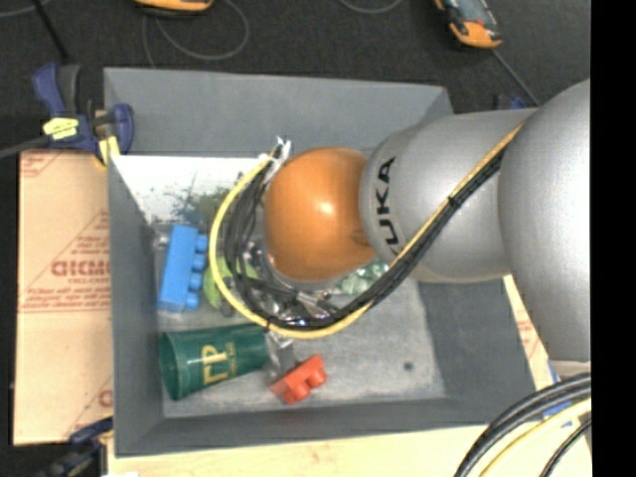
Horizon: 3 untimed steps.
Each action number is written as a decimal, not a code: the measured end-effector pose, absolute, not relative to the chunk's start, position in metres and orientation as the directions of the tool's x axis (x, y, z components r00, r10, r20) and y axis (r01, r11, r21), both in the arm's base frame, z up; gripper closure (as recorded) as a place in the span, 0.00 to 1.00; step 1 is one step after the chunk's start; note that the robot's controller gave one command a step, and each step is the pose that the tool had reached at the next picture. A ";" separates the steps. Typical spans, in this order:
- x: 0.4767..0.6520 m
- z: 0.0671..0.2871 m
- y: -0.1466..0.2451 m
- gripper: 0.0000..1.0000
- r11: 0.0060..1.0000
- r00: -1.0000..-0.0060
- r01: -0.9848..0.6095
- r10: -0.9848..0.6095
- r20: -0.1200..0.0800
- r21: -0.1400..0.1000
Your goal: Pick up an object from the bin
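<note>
The grey metal bin (134,266) holds a handful of loose things, gathered along its left side and near edge. The silver arm (467,207) reaches in from the right and covers much of the bin's middle, with the orange cover (313,212) at its wrist ringed by yellow and black cables (234,217). Below that cover the gripper (278,346) points down at the floor of the bin; whether it is spread or closed cannot be told from here, and nothing can be seen held in it. Nearest to it, on its left, lies a dark green cup (214,361) on its side, gold lettering upward, one end just beside the gripper. Further up the left side sits a blue toy brick (184,266), studs facing right. Smallest, a red toy brick (300,379) lies just below the gripper, close to the cup's end
</note>
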<state>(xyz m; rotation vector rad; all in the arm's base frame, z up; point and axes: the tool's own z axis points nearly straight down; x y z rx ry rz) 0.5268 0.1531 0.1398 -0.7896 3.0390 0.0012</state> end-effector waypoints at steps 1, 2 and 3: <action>0.533 0.122 0.157 0.00 0.761 -0.761 -0.648 -0.648 -0.002 -0.002; 0.524 0.104 0.163 0.00 0.654 -0.654 -0.756 -0.756 -0.003 -0.002; 0.525 0.112 0.174 1.00 0.562 -0.562 -0.827 -0.827 -0.006 -0.003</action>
